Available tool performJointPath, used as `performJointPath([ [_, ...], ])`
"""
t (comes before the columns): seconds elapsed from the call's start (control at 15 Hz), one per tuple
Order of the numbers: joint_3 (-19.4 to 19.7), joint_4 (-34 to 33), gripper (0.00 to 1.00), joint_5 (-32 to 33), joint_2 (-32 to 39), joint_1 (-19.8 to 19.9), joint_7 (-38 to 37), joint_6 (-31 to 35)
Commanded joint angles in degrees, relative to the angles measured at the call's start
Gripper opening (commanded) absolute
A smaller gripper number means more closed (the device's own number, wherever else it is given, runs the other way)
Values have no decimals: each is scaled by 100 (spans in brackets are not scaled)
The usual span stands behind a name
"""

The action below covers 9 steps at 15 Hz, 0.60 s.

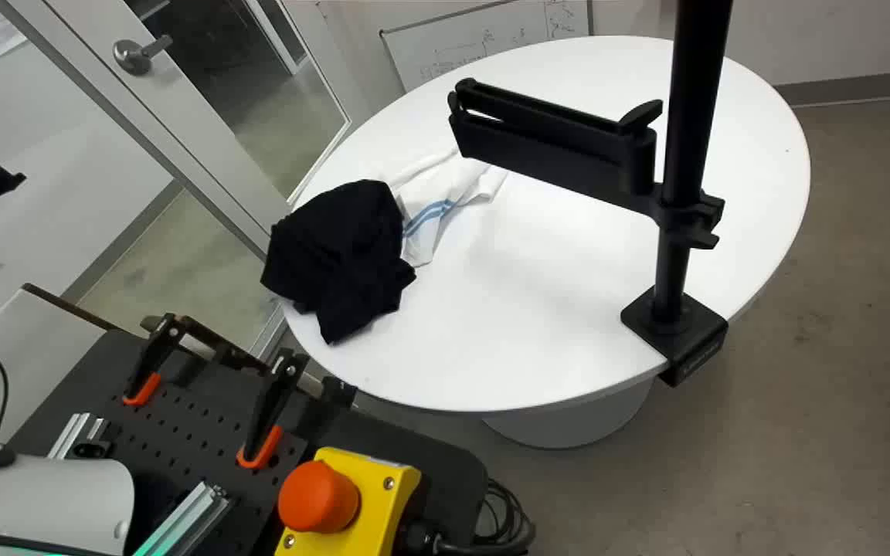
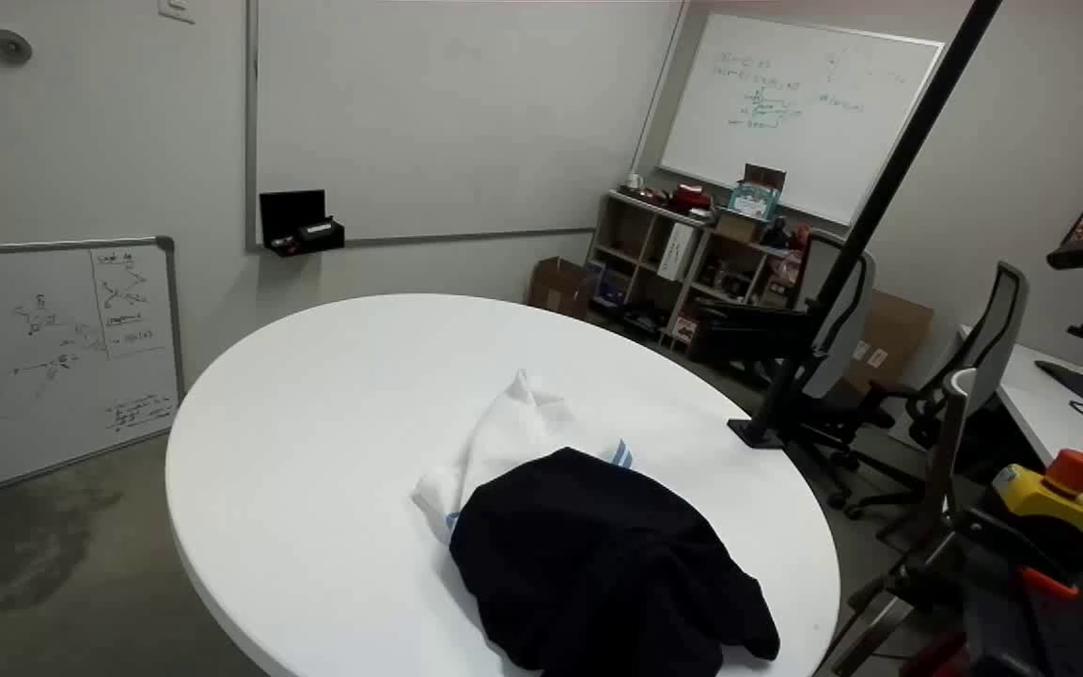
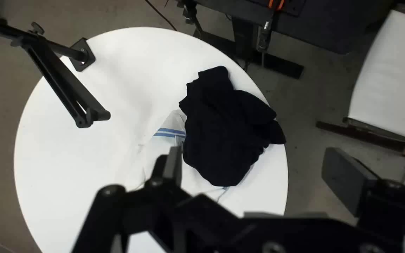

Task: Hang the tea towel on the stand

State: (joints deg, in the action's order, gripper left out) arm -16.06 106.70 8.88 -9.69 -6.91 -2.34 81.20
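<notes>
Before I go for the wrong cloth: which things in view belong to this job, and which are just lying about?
Part of the job:
towel, white with blue stripes
stand, at the edge of the table
hand, open, holding nothing

Not part of it:
black cloth, partly over the towel
stop button
clamps
whiteboards

White blue-striped tea towel [image 1: 456, 181] in matt cloth, black crumpled fabric piece [image 1: 341, 255], matt, round white tabletop [image 1: 538, 309], smooth, faint sheen, black tubular stand [image 1: 684, 147], metal-looking, satin, yellow box-shaped housing [image 1: 379, 490], plastic-looking, silver lever handle [image 1: 138, 55], metal
</notes>
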Motion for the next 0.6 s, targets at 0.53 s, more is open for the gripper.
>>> performJointPath([
  [0.53,347,32,100,119,211,-129,-103,-211],
])
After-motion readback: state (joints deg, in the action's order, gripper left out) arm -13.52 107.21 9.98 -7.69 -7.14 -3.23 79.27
